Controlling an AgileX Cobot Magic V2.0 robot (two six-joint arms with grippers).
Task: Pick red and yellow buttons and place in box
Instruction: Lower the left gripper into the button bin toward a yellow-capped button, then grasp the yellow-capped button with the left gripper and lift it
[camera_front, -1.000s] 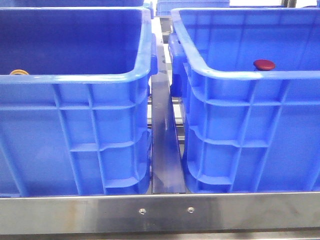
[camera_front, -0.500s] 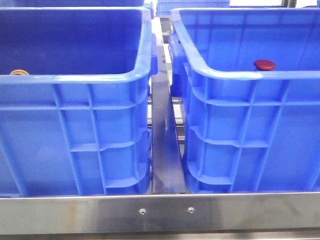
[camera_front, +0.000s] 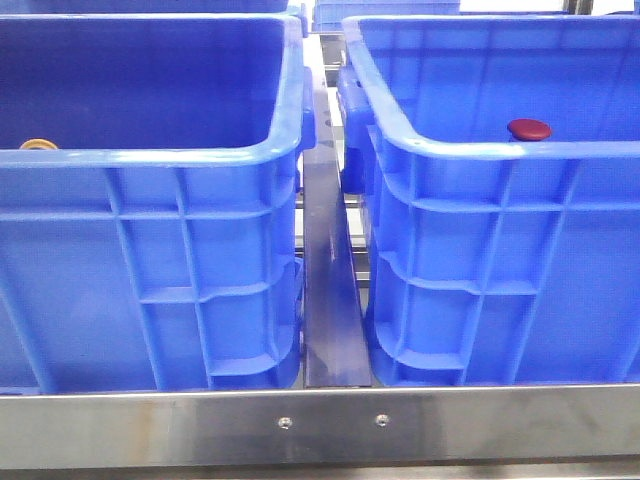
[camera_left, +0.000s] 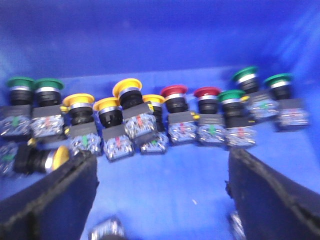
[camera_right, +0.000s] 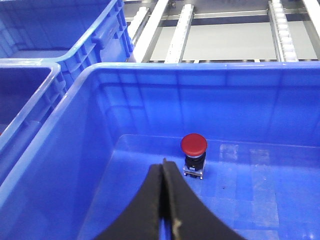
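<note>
My left gripper (camera_left: 160, 195) hangs with its black padded fingers (camera_left: 55, 200) spread wide and empty over a row of push-button switches on the floor of a deep bright-blue plastic crate (camera_left: 150, 35); the yellow mushroom-capped buttons (camera_left: 79, 100) stand near the red-capped ones (camera_left: 174, 91), with green-capped ones (camera_left: 21, 83) at both ends. My right gripper (camera_right: 164, 200) has its fingers pressed together on nothing, just short of a single red domed button (camera_right: 194, 144) standing upright on its switch block inside the other ribbed blue crate (camera_right: 150, 75).
</note>
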